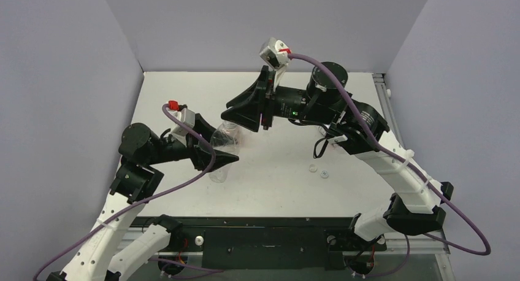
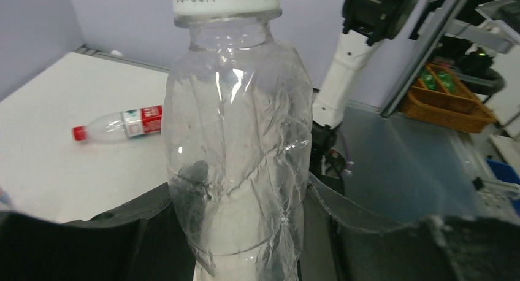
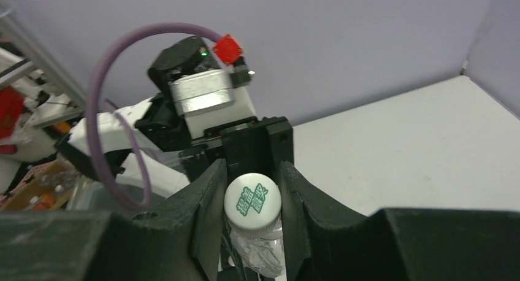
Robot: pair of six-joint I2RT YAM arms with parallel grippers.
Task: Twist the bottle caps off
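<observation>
A crumpled clear bottle point(image 1: 222, 147) is held upright in the air above the table. My left gripper point(image 1: 224, 157) is shut on its lower body, with the bottle point(image 2: 236, 146) between the two black fingers point(image 2: 147, 232). The bottle's whitish cap point(image 2: 225, 2) bears green print. My right gripper point(image 1: 240, 116) comes from the right, and its jaws close on that cap point(image 3: 252, 201) from both sides. A second clear bottle point(image 2: 126, 123) with a red label and a bright red cap point(image 2: 78, 133) lies on its side on the table. It is hidden in the top view.
Two loose whitish caps point(image 1: 313, 168) point(image 1: 324, 174) lie on the table in front of the right arm. The right arm's white base link point(image 2: 343, 66) rises behind the held bottle. A brown basket point(image 2: 444, 88) stands off the table.
</observation>
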